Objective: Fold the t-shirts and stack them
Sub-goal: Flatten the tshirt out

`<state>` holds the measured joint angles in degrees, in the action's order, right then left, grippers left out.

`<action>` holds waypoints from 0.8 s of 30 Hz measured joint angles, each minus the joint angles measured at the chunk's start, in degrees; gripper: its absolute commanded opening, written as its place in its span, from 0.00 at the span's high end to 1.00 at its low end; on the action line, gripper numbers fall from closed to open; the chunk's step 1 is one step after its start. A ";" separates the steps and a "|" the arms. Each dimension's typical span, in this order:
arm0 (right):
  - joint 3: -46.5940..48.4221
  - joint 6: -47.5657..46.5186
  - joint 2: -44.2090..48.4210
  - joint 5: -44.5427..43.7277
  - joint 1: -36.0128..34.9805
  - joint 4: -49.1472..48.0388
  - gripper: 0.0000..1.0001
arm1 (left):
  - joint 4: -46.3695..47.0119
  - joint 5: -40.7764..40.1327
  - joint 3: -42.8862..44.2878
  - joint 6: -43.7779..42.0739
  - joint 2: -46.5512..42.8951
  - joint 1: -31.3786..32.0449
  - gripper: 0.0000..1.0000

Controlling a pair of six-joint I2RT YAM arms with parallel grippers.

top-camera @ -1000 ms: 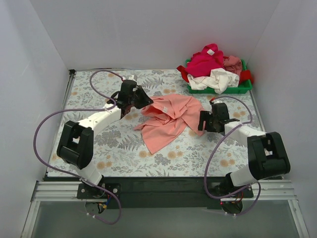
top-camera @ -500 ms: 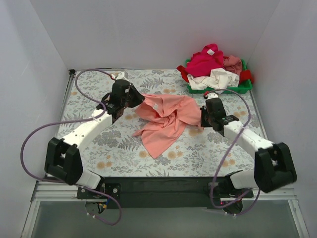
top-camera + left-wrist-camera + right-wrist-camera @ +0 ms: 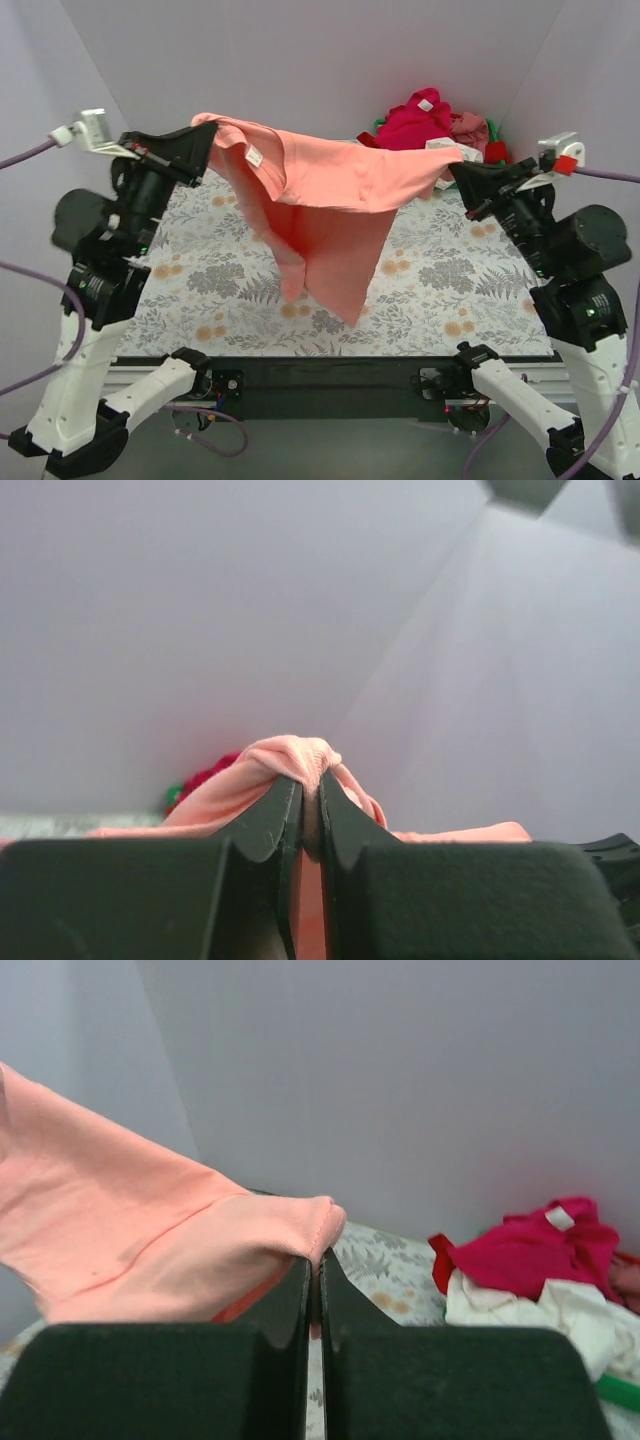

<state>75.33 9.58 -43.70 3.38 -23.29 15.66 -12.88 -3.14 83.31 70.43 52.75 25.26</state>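
The salmon-pink t-shirt (image 3: 330, 195) hangs stretched in the air between both arms, its body drooping toward the table. My left gripper (image 3: 205, 135) is shut on its left end, cloth bunched between the jaws in the left wrist view (image 3: 310, 790). My right gripper (image 3: 458, 165) is shut on the other edge, the hem pinched at the tips in the right wrist view (image 3: 316, 1260). More t-shirts, magenta (image 3: 412, 122), white (image 3: 545, 1310) and dusty pink (image 3: 470, 128), lie piled at the back right.
The pile sits in a green tray (image 3: 620, 1392) at the back right corner. The floral tablecloth (image 3: 210, 280) covers the table under the hanging shirt. White walls close in the left, back and right sides.
Both arms have risen high from the table, lifting the salmon-pink shirt off the cloth and spreading it apart. The right gripper closed on the shirt's edge before the lift.
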 measured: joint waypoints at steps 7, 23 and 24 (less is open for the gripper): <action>15.32 -2.19 -4.68 8.15 -0.04 0.98 0.99 | 1.99 4.72 12.83 -4.81 -1.70 0.02 1.00; 37.81 -7.32 -44.28 -2.05 0.96 2.51 0.99 | 3.65 -8.02 29.22 -15.58 41.18 -12.46 1.00; 40.87 -7.89 -47.52 -2.10 1.22 3.10 0.99 | 2.99 -6.91 31.21 -15.78 44.94 -13.94 1.00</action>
<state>116.20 1.69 -91.22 1.28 -22.06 18.76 -9.89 -10.04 114.52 54.65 97.69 11.31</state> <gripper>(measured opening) 0.031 0.046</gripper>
